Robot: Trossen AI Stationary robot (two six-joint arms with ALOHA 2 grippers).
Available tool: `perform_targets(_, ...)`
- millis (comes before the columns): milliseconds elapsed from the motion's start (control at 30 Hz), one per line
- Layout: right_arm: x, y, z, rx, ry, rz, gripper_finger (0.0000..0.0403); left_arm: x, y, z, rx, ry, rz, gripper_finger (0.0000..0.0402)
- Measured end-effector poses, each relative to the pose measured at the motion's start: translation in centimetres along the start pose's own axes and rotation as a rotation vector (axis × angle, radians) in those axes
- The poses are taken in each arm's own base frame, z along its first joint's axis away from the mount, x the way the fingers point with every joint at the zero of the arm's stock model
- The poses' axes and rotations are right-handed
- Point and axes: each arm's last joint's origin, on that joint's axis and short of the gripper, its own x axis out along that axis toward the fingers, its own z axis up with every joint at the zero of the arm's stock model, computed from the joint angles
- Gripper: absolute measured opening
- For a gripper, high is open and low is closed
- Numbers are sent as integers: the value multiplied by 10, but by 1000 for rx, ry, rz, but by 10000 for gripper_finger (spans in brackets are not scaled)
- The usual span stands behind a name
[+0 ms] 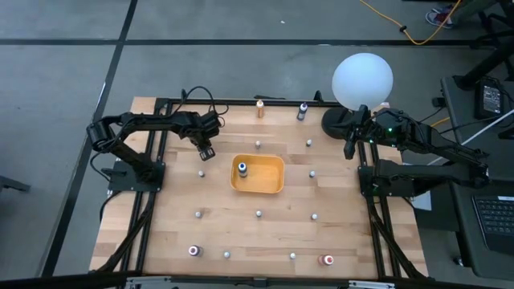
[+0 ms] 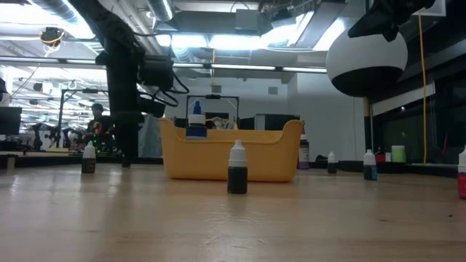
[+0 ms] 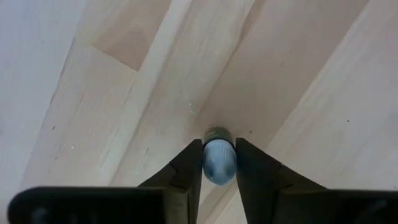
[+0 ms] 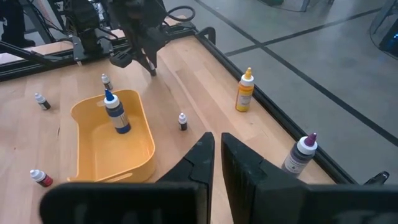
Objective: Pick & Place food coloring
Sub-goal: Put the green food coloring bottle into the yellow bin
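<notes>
— Where's the left gripper (image 1: 206, 152)?
— Down on the table (image 1: 265, 237) left of the tray (image 1: 259, 186), fingers closed on a small bottle (image 3: 219, 161).
— And the right gripper (image 4: 217, 149)?
— Shut, empty, beside the lamp (image 1: 363, 79).

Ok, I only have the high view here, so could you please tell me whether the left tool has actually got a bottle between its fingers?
Observer: Yes. Its wrist view shows the left tool with a finger against each side of a small pale-capped bottle.
Operator: Thank you. Is the bottle in the tray upright?
Observer: It is. The low view shows the blue-capped bottle standing upright in the orange tray.
Operator: And the right tool?
Observer: The right tool is shut, holding nothing.
</notes>
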Motion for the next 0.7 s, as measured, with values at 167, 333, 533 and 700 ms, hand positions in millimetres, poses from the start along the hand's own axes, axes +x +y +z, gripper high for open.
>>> perform_targets(167, 0, 0, 0, -1, 0, 0, 34, -16, 2, 12, 3, -42, 1, 68)
perform_targets(333, 0, 0, 0, -3, 0, 0, 34, -54, 1, 30, 3, -132, -43, 68)
perform_targets(533, 0, 0, 0, -4, 1, 0, 34, -134, -22, 60, 112, -293, -119, 68)
perform_targets(700, 0, 0, 0, -4, 0, 0, 34, -191, -52, 75, 220, -435, -171, 68)
